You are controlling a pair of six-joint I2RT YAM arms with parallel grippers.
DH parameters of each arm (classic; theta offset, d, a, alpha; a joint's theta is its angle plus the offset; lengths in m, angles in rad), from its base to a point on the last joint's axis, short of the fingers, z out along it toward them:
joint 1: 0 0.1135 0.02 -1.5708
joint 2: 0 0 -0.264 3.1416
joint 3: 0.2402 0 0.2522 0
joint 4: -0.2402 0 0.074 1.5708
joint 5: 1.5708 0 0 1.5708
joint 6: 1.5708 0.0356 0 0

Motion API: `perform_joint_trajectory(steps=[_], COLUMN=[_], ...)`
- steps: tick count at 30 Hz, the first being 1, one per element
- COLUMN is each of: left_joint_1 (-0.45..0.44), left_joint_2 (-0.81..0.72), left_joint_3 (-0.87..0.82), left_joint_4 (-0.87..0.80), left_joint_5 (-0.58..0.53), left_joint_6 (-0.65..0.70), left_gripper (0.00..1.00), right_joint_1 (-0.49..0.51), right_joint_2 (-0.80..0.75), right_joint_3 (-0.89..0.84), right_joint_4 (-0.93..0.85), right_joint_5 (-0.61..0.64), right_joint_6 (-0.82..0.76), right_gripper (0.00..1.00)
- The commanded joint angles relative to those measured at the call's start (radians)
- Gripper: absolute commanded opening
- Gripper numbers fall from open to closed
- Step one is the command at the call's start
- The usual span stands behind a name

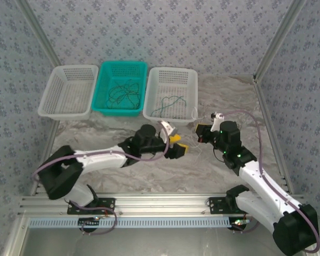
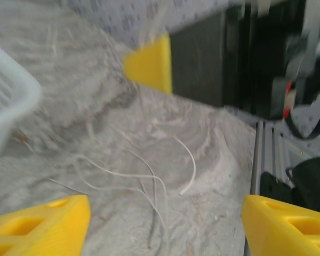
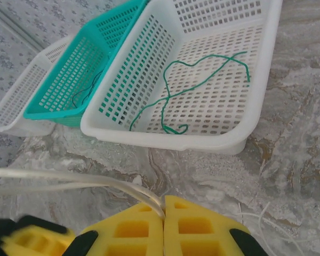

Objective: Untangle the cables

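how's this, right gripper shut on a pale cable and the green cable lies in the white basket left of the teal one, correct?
Not quite. The top external view shows the green cable lying in the white basket right of the teal basket, not left. The right gripper is indeed shut on a pale cable.

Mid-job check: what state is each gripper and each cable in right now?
left gripper: open, holding nothing.
right gripper: shut on the pale cable.
pale cable: pinched between the right gripper's fingers.
green cable: loose in the white basket.
dark cables: bunched in the teal basket.
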Motion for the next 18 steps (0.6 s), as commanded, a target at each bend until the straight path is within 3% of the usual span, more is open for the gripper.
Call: perform_joint_trajectory(steps=[1,6,10,14,18], left_joint_1=[-0.005,-0.005,-0.006,-0.005,-0.003], left_joint_2=[0.091,0.231,0.272,0.260,0.218], left_joint_3=[0.062,0.081,0.109,0.099,0.077], left_joint_4=[0.205,0.370,0.405,0.405,0.382], left_joint_5=[-0.004,0.033,0.028,0.003,-0.009], left_joint_6=[-0.073,-0.171,-0.201,-0.200,-0.195], left_gripper=[0.76,0.71,0.45,0.01,0.00], right_joint_1=[0.007,0.008,0.010,0.010,0.009], right_joint_2=[-0.007,-0.035,-0.038,-0.038,-0.043], right_joint_3=[0.027,0.020,0.013,0.010,-0.007], right_joint_4=[-0.009,-0.026,-0.028,-0.044,-0.056], right_joint_5=[0.029,0.039,0.053,0.070,0.102], right_joint_6=[0.034,0.035,0.043,0.034,0.024], right_gripper=[0.07,0.07,0.07,0.12,0.24])
